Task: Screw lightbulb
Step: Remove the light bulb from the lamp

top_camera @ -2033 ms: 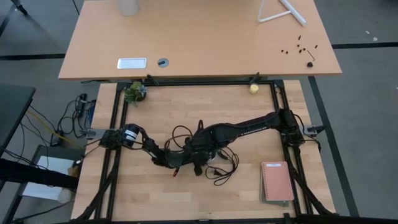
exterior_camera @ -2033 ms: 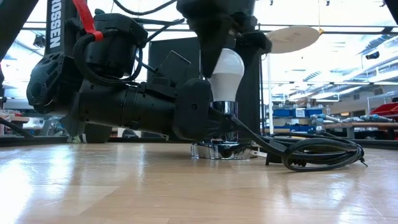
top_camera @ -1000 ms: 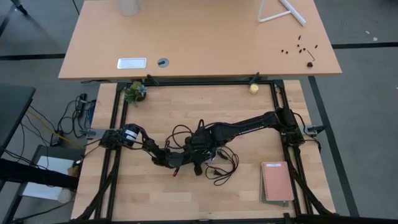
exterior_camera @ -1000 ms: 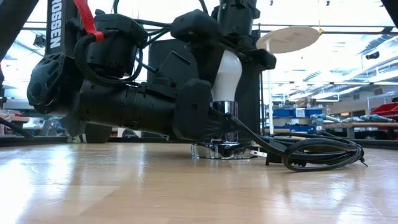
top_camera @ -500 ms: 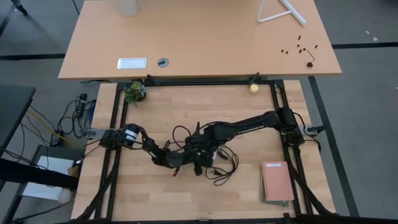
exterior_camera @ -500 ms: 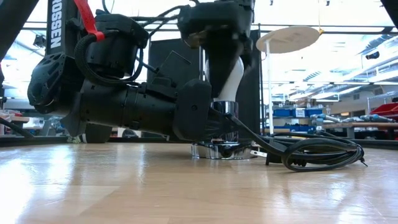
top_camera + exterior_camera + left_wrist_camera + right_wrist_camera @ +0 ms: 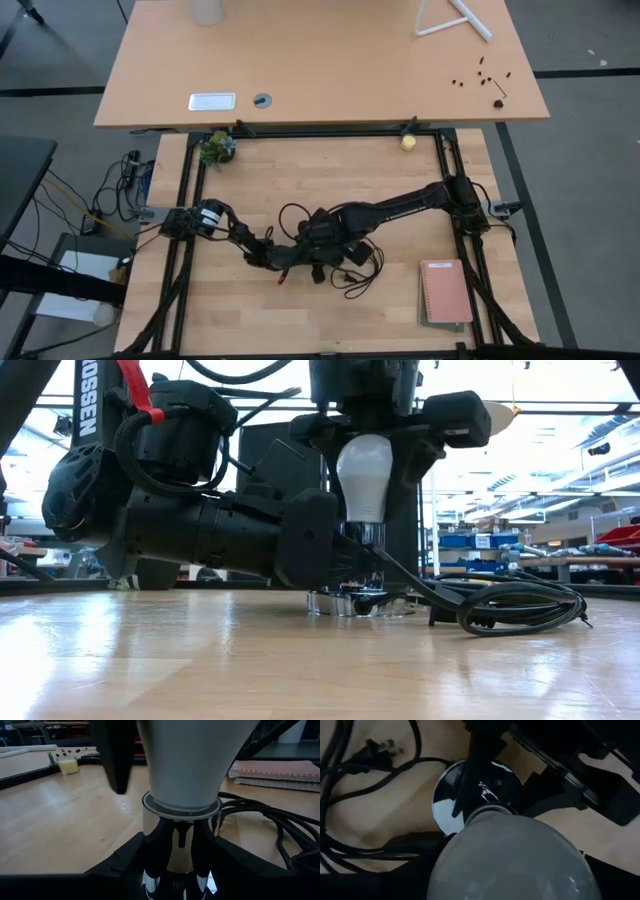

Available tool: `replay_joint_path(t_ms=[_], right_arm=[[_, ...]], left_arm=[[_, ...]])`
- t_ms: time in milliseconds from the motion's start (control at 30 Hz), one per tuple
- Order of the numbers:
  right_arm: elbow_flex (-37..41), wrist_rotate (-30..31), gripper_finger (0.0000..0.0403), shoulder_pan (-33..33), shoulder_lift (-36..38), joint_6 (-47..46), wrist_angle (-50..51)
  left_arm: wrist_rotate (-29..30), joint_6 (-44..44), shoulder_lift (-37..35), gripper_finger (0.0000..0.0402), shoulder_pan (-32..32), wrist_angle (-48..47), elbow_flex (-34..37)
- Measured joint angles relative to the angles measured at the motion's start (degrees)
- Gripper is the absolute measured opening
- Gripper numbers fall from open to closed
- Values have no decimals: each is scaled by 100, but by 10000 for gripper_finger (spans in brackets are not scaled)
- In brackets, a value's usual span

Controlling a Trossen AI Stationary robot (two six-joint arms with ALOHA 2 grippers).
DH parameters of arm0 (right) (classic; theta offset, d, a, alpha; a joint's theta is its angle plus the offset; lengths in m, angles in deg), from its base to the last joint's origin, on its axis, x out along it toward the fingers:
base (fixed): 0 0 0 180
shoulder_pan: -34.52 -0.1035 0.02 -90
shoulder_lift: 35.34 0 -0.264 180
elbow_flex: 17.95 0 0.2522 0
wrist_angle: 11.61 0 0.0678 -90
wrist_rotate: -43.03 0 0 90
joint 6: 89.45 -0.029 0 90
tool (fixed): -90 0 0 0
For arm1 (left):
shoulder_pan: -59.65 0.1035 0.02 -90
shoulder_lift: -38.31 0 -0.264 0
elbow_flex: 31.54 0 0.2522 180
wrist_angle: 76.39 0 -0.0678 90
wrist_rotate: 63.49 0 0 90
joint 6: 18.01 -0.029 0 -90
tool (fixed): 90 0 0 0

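Jaws of the right gripper (image 7: 365, 445) are pinching the frosted white lightbulb (image 7: 364, 478) upright in the chrome socket (image 7: 470, 787) mid-surface; the left gripper (image 7: 175, 845) is clamping the socket neck. The right wrist view shows the socket's mirror-like disc.

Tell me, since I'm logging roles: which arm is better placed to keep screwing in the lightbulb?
The right. Its gripper comes down over the lightbulb from above, while the left gripper clamps the socket stem underneath, steadying it.
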Motion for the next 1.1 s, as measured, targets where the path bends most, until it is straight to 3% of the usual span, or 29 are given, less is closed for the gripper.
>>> replay_joint_path(t_ms=[267, 467, 667, 867, 1100], right_arm=[[7, 380, 347, -238, -10, -1503, -49], [9, 473, 393, -305, -11, -3627, -102], [9, 678, 387, -146, -11, -6451, 44], [4, 234, 385, -13, -9, -8938, 119], [4, 133, 375, -14, -7, -10033, 51]], left_arm=[[0, 37, -7, 193, -4, -64, 0], [-7, 59, -7, 193, -4, -76, -2], [-6, 63, -7, 193, -4, -81, -2], [-4, 90, -7, 193, -4, -94, 0], [-4, 76, -4, 193, -4, -94, 0]])
